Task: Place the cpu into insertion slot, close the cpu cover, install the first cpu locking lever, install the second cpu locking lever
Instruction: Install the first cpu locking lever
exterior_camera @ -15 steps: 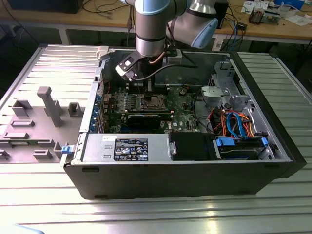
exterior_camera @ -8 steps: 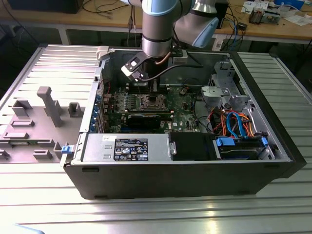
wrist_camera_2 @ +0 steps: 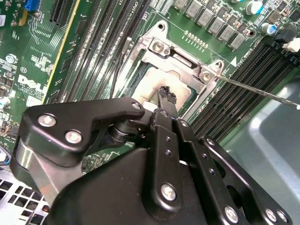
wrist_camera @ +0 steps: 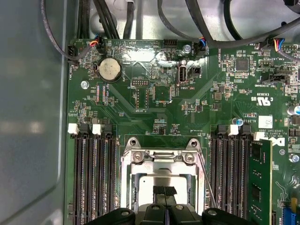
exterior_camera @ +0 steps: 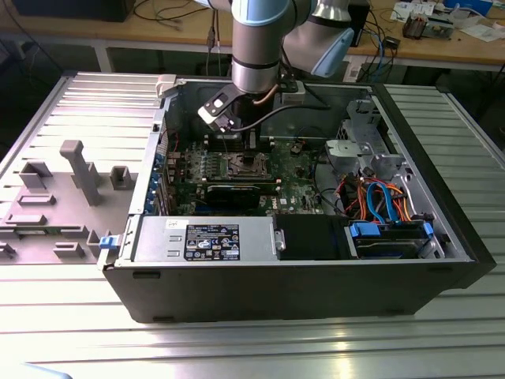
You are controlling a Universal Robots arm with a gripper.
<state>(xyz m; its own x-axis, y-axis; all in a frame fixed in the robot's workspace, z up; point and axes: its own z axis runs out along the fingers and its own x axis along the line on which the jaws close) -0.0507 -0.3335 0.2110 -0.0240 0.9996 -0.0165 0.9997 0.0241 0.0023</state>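
Arm (exterior_camera: 256, 47) reached down into the open black computer case (exterior_camera: 316, 292), straight above the insertion slot (exterior_camera: 241, 165). The case sat on a ribbed metal table (exterior_camera: 79, 332).

In both wrist views the gripper (wrist_camera: 165, 191) (wrist_camera_2: 167, 96) hung right over the slot's middle. It was matte black, with bolted link plates and ridged tips. The fingers were brought together with no gap seen between the tips and nothing visibly held. Whether the tips touched the surface below, I could not tell.

The cpu (wrist_camera: 144, 185) (wrist_camera_2: 152, 86), a flat square with a smooth, pale silver-grey top, lay seated inside the slot. The cpu cover (wrist_camera: 159, 164) (wrist_camera_2: 180, 61), a thin stamped silver frame with a square window, lay down flat over the slot, with the chip showing through the window.

One locking lever (wrist_camera_2: 262, 91) (wrist_camera: 206, 185), a thin bright steel wire rod, ran from a corner of the slot and stuck out over the long black memory slots (wrist_camera: 93, 178) beside it, not latched down. A darker thin rod (wrist_camera_2: 119, 65) ran along the slot's opposite side.

Around the slot was the glossy green circuit board (wrist_camera: 154, 108). A round silver coin cell (wrist_camera: 109, 69) sat well apart from the slot.
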